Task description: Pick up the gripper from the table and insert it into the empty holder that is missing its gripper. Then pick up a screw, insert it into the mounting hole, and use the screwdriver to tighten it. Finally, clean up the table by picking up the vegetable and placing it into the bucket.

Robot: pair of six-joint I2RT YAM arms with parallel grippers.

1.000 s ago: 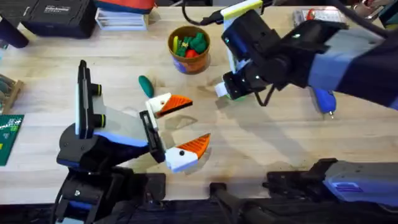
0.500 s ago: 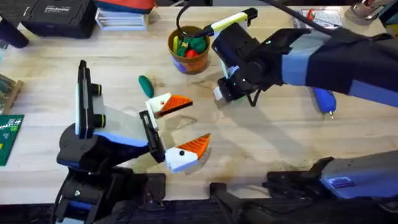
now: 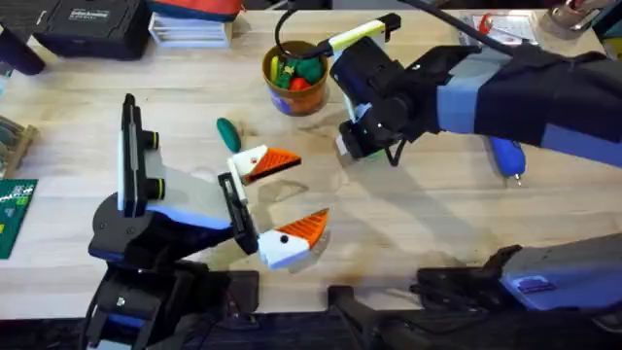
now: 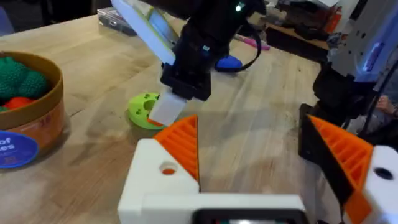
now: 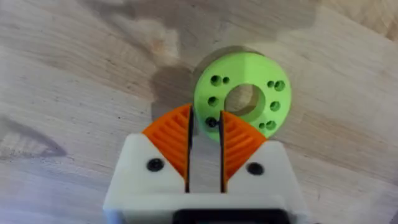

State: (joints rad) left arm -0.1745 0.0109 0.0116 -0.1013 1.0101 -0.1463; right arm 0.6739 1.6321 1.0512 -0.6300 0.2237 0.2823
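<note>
My left gripper (image 3: 289,197) lies open and empty on the table. Each of its white holders (image 3: 251,163) carries an orange wedge-shaped gripper tip (image 3: 280,159). In the left wrist view one holder (image 4: 155,180) shows a small round mounting hole (image 4: 168,168). My right gripper (image 3: 352,142) reaches across and hangs low over a flat light green disc (image 5: 244,99), its fingertips (image 5: 171,134) a narrow gap apart over the disc's rim. The blue screwdriver (image 3: 506,157) lies to the right. The dark green vegetable (image 3: 227,132) lies left of the tan bucket (image 3: 313,99).
The bucket holds green, red and yellow toy produce. Black cases (image 3: 89,24) and a clear box (image 3: 190,31) stand along the far edge. A green board (image 3: 14,214) lies at the left edge. Bare wood stretches in front of the right gripper.
The right arm swung left and down onto the green disc over the last second, then almost stopped. The left arm, vegetable and screwdriver have not moved.
</note>
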